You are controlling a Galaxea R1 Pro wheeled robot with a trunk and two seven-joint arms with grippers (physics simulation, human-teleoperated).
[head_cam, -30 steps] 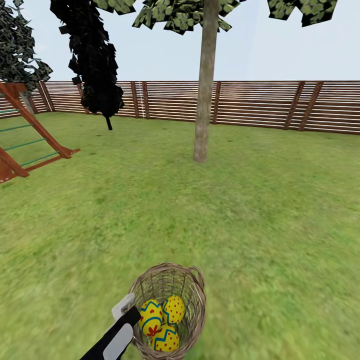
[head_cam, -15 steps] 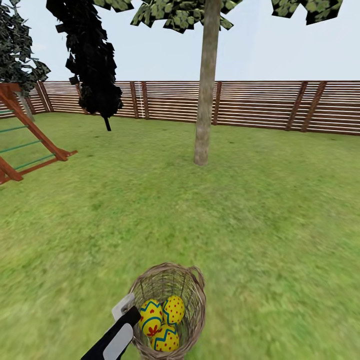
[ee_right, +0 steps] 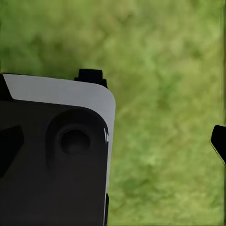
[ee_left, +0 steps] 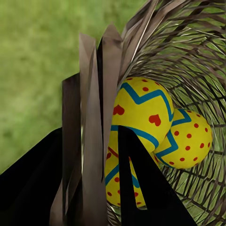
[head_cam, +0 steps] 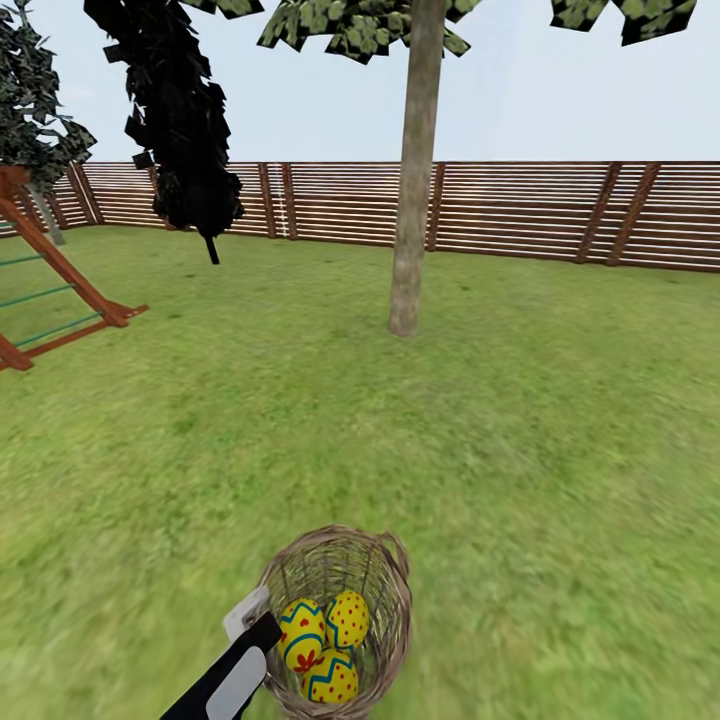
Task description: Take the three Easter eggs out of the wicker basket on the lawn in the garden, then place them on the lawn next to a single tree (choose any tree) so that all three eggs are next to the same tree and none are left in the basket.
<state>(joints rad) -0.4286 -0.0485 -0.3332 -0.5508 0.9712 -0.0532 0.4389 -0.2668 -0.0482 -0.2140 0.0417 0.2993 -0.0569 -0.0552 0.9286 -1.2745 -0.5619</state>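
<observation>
Head view: left jaws clamp wicker basket (head_cam: 385, 585) rim, right jaws' state unclear, open lawn (head_cam: 520, 420) around.

The wicker basket (head_cam: 340, 620) sits low in the head view with the three Easter eggs (head_cam: 325, 635) inside it, and the left gripper (head_cam: 255, 625) holds its rim on the left, one finger inside the weave and one outside. Well beyond the basket the tree (head_cam: 410, 200) stands on the lawn (head_cam: 520, 430), with a fence (head_cam: 520, 210) behind it. A narrow tree (head_cam: 180, 130) stands left of it, and a wooden frame (head_cam: 60, 290) at far left.
</observation>
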